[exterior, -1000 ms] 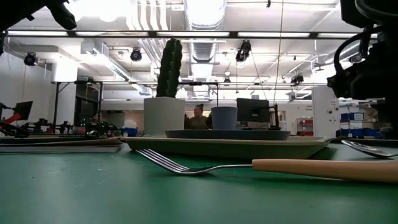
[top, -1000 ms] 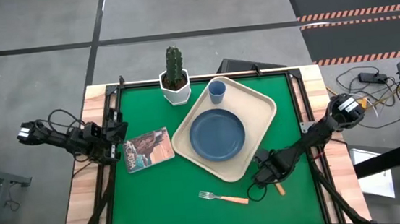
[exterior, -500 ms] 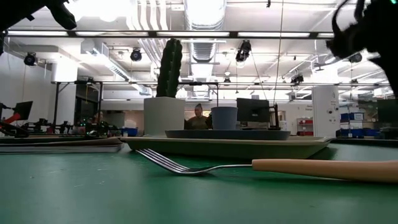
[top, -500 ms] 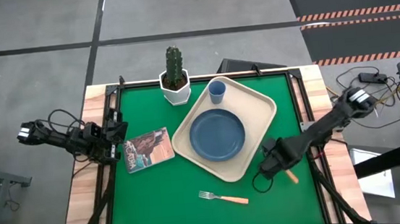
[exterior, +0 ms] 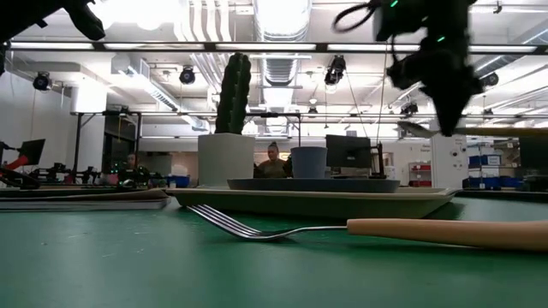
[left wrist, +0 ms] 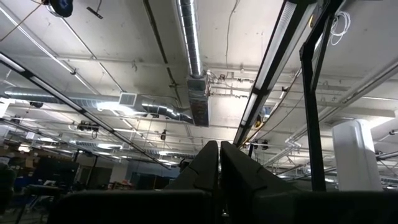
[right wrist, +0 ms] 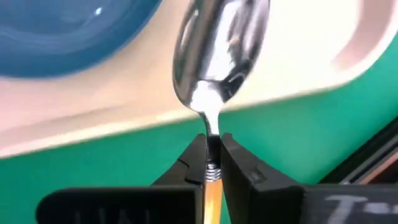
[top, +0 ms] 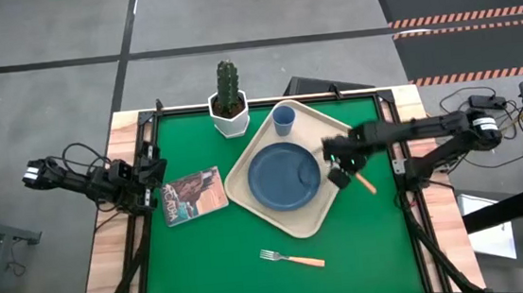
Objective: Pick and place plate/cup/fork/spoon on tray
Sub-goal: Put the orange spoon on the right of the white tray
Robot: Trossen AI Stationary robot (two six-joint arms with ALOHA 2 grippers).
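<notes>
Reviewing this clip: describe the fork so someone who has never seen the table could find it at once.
Start at the cream tray lying at an angle on the green table. On the bare green between the tray's nearest corner and the table's front edge lies the fork, alone and untouched. Its tines set it apart from the spoon, which has the same orange-tan handle but hangs over the tray's edge in the right gripper.

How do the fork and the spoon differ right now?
The fork lies flat on the green mat, clear of the tray; the spoon is held in the air by the right gripper at the tray's edge. The fork is untouched; the spoon is pinched at its neck. Both have orange-tan handles.
</notes>
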